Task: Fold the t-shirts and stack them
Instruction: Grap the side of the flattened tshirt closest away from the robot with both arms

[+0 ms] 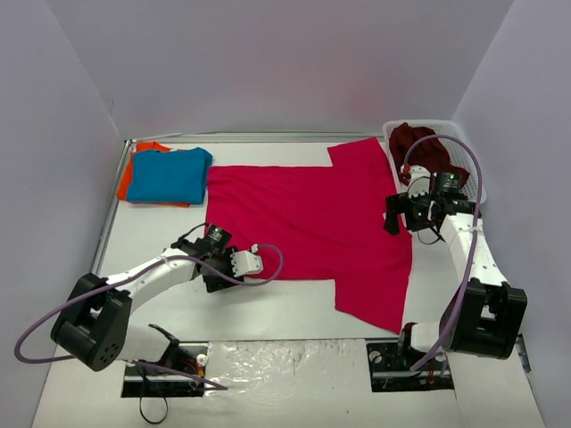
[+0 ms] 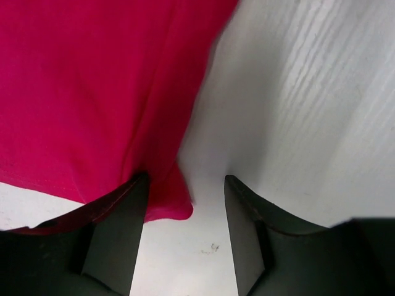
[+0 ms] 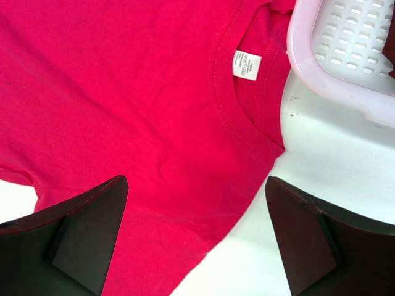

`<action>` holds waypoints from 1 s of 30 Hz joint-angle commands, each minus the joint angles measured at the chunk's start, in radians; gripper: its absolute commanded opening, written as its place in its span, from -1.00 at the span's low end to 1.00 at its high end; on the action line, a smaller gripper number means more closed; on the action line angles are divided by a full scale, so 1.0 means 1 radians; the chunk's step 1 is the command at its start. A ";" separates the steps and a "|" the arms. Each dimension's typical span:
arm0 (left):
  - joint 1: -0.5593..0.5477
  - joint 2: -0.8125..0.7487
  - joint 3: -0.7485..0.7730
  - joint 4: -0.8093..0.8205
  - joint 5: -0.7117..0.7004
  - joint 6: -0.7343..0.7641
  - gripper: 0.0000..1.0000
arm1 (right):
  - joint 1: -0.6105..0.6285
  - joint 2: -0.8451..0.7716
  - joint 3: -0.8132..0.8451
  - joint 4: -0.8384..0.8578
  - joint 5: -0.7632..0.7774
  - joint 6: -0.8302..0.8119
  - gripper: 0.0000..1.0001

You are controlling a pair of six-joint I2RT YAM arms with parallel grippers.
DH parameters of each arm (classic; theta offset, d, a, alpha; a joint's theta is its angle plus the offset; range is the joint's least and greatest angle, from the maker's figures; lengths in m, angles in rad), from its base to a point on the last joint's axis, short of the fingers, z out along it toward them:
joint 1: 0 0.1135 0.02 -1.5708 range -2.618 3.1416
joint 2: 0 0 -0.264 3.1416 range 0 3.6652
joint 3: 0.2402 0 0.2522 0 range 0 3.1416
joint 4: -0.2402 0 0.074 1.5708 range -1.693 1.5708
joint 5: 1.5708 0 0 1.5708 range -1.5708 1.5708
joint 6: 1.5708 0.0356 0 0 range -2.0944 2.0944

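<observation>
The crimson-pink t-shirt (image 1: 312, 218) lies spread flat across the middle of the table. Its bottom corner (image 2: 170, 206) reaches between the fingers of my left gripper (image 2: 185, 182), whose jaws stand apart low over the table at the shirt's near left hem (image 1: 254, 261). My right gripper (image 1: 415, 221) hovers open over the shirt's collar end (image 3: 123, 92); the neck label (image 3: 247, 65) shows ahead of its fingers (image 3: 196, 185). A folded blue t-shirt (image 1: 169, 174) rests on an orange one (image 1: 128, 183) at the back left. A dark maroon t-shirt (image 1: 419, 143) sits in the basket.
The white mesh basket (image 1: 390, 129) stands at the back right, close to the right gripper; its rim (image 3: 345, 92) shows in the right wrist view. Walls close in the table on three sides. A shiny sheet (image 1: 285, 361) lies between the arm bases.
</observation>
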 commanded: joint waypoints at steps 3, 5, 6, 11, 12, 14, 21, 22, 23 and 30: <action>-0.016 0.049 0.033 0.093 -0.145 -0.053 -0.05 | -0.006 0.000 -0.006 -0.001 0.008 -0.006 0.79; -0.016 0.046 0.035 0.102 -0.180 -0.059 -0.12 | -0.006 0.000 -0.006 -0.003 0.010 -0.008 0.79; -0.017 0.041 0.035 0.104 -0.189 -0.059 -0.12 | -0.006 0.000 -0.006 -0.003 0.010 -0.008 0.79; -0.016 -0.010 0.018 0.093 -0.254 -0.042 -0.17 | -0.005 0.000 -0.006 -0.001 0.010 -0.008 0.80; -0.017 -0.016 0.018 0.084 -0.257 -0.036 -0.20 | -0.005 0.001 -0.006 -0.001 0.011 -0.008 0.80; -0.016 -0.025 0.018 0.058 -0.263 -0.030 -0.26 | -0.003 0.001 -0.006 -0.001 0.014 -0.008 0.80; -0.016 -0.068 -0.014 0.021 -0.256 -0.005 -0.38 | -0.003 0.009 -0.005 -0.001 0.027 -0.006 0.80; -0.017 -0.068 -0.023 0.017 -0.251 -0.005 -0.38 | -0.003 0.010 -0.005 -0.001 0.030 -0.006 0.80; -0.017 -0.066 -0.026 0.015 -0.246 -0.007 -0.38 | -0.003 0.012 -0.005 -0.003 0.031 -0.006 0.80; -0.017 -0.065 -0.037 -0.006 -0.174 -0.035 -0.53 | -0.003 0.021 -0.003 -0.001 0.051 -0.006 0.81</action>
